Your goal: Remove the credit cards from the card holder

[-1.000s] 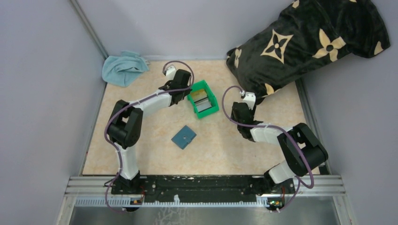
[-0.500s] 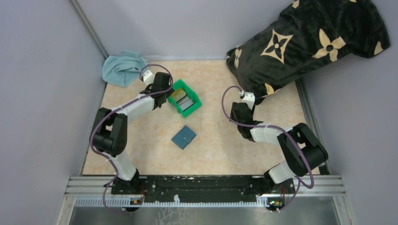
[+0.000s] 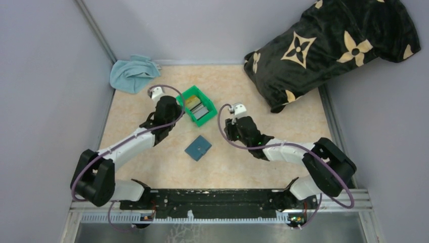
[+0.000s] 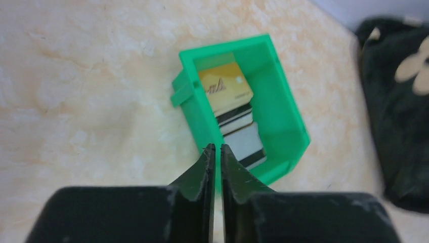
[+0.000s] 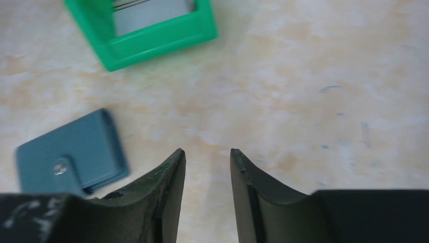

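- card holder (image 3: pixel 198 148) lies snapped closed mid-table, nothing blocking it
- credit cards (image 4: pixel 233 117) piled in green bin (image 3: pixel 198 105)
- left gripper (image 4: pixel 216 152) nearly pinched together, empty
- right gripper (image 5: pixel 207 163) slightly apart, empty
- blue cloth (image 3: pixel 132 74), dark pillow (image 3: pixel 329 45) at back

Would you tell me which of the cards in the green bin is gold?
The gold plastic card at the far end of the green plastic bin; the striped cards beside it are dark and silver-grey.

Pale beige, marble-patterned tabletop (image 3: pixel 243 162), enclosed by plain lavender-grey walls (image 3: pixel 45 91). Crumpled light-blue cloth (image 3: pixel 132 73) in far left corner. Black plush cushion with tan flower motifs (image 3: pixel 329 45) against far right corner. Even, soft lighting.
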Robot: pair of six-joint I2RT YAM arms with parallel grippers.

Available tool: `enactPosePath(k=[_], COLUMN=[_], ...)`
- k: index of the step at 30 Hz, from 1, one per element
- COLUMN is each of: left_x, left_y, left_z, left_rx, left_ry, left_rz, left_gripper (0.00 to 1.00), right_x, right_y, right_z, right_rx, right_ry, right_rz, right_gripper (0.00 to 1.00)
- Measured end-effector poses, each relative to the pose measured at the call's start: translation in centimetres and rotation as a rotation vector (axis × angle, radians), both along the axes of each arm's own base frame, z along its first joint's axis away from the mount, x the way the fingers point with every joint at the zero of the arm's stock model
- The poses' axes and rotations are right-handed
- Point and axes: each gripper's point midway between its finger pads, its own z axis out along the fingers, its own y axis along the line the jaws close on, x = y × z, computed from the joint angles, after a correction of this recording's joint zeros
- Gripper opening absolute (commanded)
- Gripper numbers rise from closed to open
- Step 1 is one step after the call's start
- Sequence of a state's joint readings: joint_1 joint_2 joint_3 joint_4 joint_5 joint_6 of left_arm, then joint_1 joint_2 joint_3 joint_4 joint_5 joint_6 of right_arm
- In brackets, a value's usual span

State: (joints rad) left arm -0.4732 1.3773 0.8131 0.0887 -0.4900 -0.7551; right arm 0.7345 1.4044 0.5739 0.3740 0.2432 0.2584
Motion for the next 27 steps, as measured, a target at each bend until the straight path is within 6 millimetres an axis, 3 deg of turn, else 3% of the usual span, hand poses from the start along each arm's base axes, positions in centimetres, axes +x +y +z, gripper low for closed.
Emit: enactPosePath(k=[4, 7, 9, 13, 19, 27], left_x=[-2.8, -5.4, -7.1, -10.4, -13.5, -13.1], left_y=[-0.5, 0.1, 0.4, 0.1, -1.3, -4.6], left_z=[-1.7, -4.7, -6.4, -9.3, -13.2, -13.4], left_rx=[0.017, 0.025, 0.029, 0.014, -0.006, -0.064], left_ry=[0.022, 0.083, 0.121, 0.178, 0.262, 0.236], left_rz=[-0.089, -0.127, -0.152, -0.229, -0.326, -0.393], left_gripper=[0.00, 0.01, 0.09, 0.18, 0.14, 0.08], right_x=[-3.2, -6.4, -7.9, -8.8, -9.0, -7.1], right_y=[5.3, 8.3, 9.3, 9.3, 9.0, 10.3], right_z=[-0.1, -0.8, -1.2, -2.8, -5.9, -6.6], right_rx=[0.005, 0.010, 0.030, 0.037, -0.009, -0.018], right_ry=[0.019, 0.052, 0.080, 0.136, 0.205, 0.216], right_rz=[0.194, 0.305, 0.351, 0.355, 0.337, 0.304], right_gripper=[0.13, 0.10, 0.10, 0.07, 0.02, 0.00])
